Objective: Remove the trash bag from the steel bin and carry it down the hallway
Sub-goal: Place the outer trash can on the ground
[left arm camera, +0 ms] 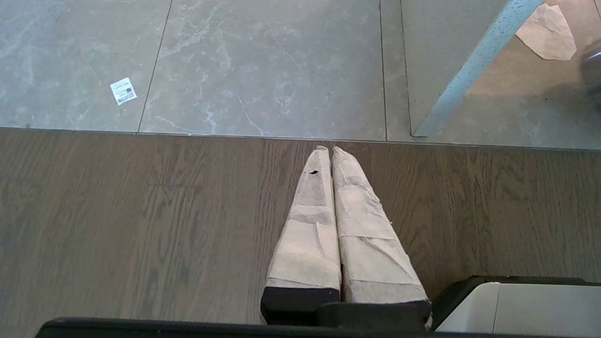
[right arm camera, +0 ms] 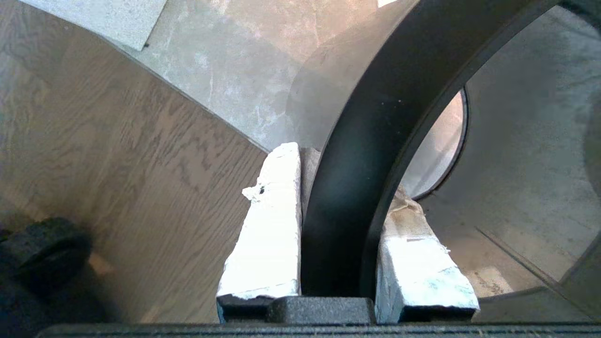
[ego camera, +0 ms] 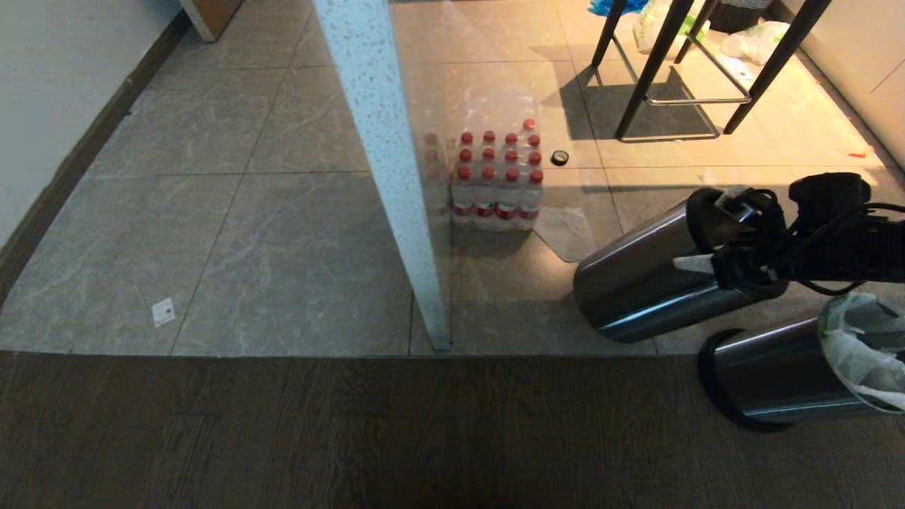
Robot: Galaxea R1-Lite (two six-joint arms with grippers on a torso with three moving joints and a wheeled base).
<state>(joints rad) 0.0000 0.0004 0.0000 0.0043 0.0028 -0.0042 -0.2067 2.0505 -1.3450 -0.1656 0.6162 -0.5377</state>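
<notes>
- At the right edge of the head view, the right tool (ego camera: 735, 265) is clamped on the black rim (right arm camera: 350, 188) of a steel bin (ego camera: 650, 276), one finger inside, one outside.
- This bin is held above the tiled floor (ego camera: 283, 247), and the right wrist view shows its inside empty, with no bag.
- A second steel bin (ego camera: 778, 375) sits just beside it, nearer the robot on the wood floor (ego camera: 353, 438), and the white trash bag (ego camera: 866, 353) lines its mouth.
- The left tool (left arm camera: 331, 151) is parked over the wood floor, fingers pressed together on nothing.
- Judged step: handling the empty bin, before the bag is pulled out; the carry has not begun.
- Next, I judge, the right tool must let go of the rim and pinch the bag's loose edge at the other bin, then lift without tearing the thin plastic.
</notes>
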